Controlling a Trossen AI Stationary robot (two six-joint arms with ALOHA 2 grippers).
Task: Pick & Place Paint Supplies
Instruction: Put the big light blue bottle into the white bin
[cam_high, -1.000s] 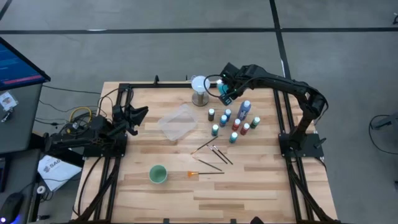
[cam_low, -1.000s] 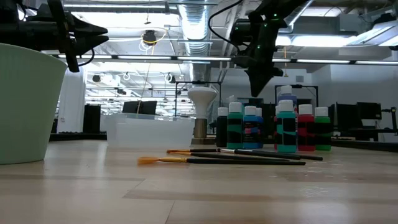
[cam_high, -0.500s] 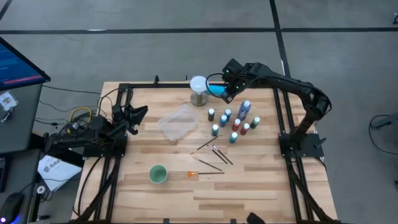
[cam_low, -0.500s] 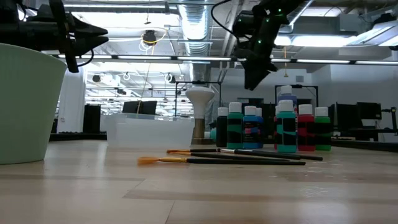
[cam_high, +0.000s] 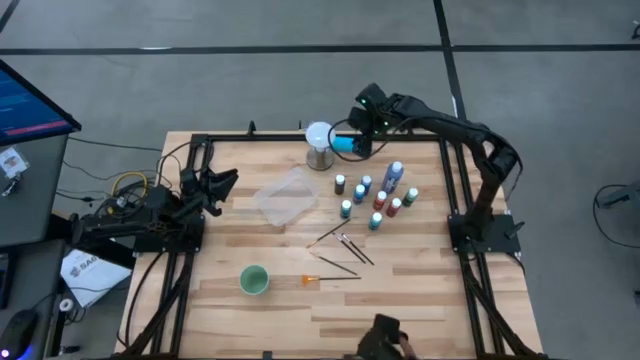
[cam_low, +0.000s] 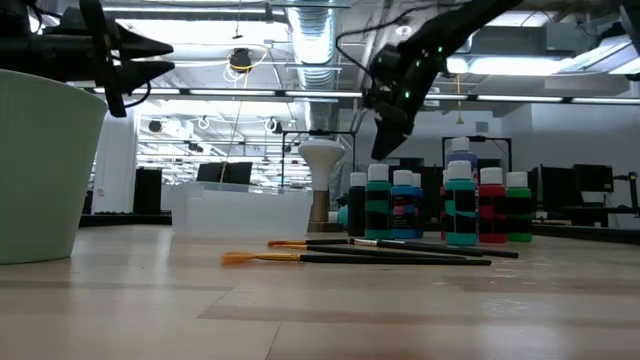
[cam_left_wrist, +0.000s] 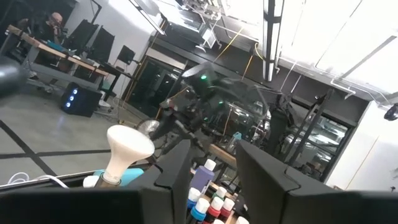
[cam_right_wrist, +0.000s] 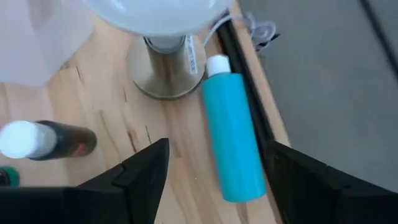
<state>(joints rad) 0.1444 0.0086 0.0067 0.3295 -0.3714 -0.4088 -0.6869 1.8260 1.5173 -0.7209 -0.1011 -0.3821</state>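
The white globe is cut off by the edge; the brushes are too thin to count.

Even, bright light falls from ceiling lamps, with soft shadows. In the low view the green cup at nine o'clock is blurred. Ceiling glare washes the left wrist view at one o'clock.

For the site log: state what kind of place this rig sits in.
Most likely a robotics lab or industrial workshop: exposed ceiling ducts and strip lights overhead, desks with monitors behind the wooden table, and a bare concrete floor around it.
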